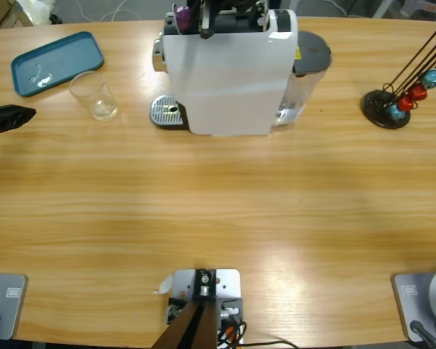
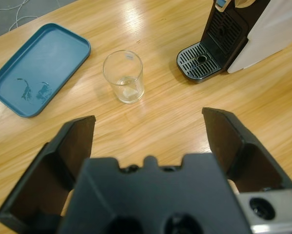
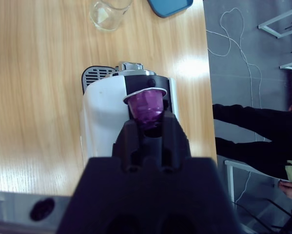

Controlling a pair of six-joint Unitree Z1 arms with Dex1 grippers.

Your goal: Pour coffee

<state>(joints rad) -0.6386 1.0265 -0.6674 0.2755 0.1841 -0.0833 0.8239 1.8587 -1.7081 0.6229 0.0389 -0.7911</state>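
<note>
Left gripper (image 2: pixel 148 131) hovers, fingers spread wide, the empty-looking glass tumbler (image 2: pixel 124 76) ahead between them, well clear. Right gripper (image 3: pixel 146 127) pinches a purple capsule (image 3: pixel 146 106) above the white coffee machine (image 3: pixel 104 124).

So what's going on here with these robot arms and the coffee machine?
The right gripper holds a purple capsule above the white coffee machine, fingers closed on it. The left gripper hangs open over the table, facing an empty-looking glass tumbler that stands between the blue tray and the machine's drip grate. No coffee is visible yet.
</note>
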